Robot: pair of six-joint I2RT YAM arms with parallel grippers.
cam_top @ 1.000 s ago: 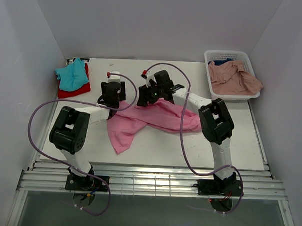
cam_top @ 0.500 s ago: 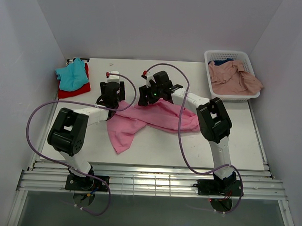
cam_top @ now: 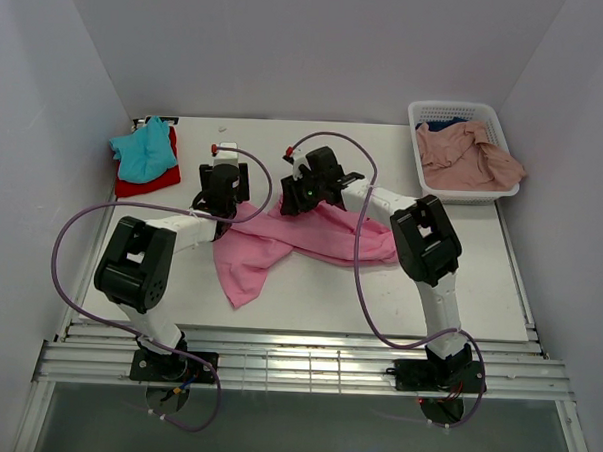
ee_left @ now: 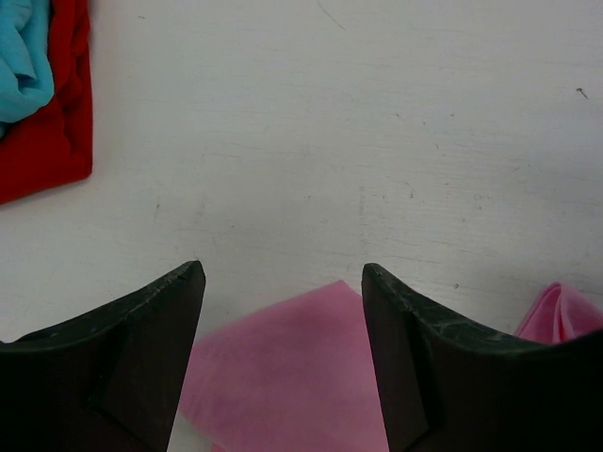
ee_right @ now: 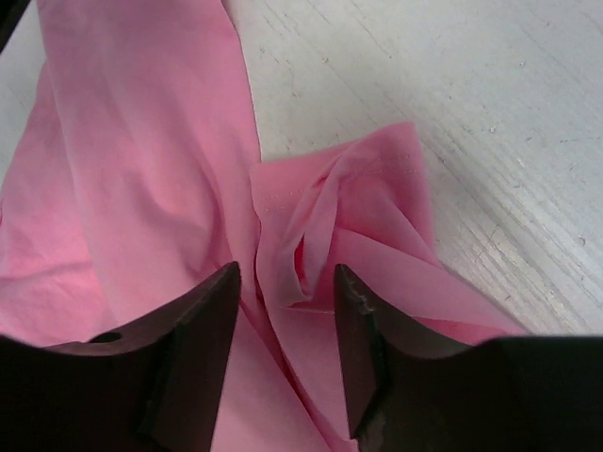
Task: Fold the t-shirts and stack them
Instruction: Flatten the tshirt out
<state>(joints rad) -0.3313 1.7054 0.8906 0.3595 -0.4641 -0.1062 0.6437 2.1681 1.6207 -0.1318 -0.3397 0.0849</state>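
Pink t-shirt [cam_top: 311,236] lies beneath spread right end effector [ee_right: 285,275] and spread left end effector [ee_left: 281,275].

t-shirt [cam_top: 311,241] centre, shirt stack [cam_top: 144,157] far left, basket [cam_top: 457,107] far right

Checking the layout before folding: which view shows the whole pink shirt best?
The top view: the pink shirt lies nearly whole, crumpled mid-table. The left wrist view catches only one corner; the right wrist view only a bunched fold.
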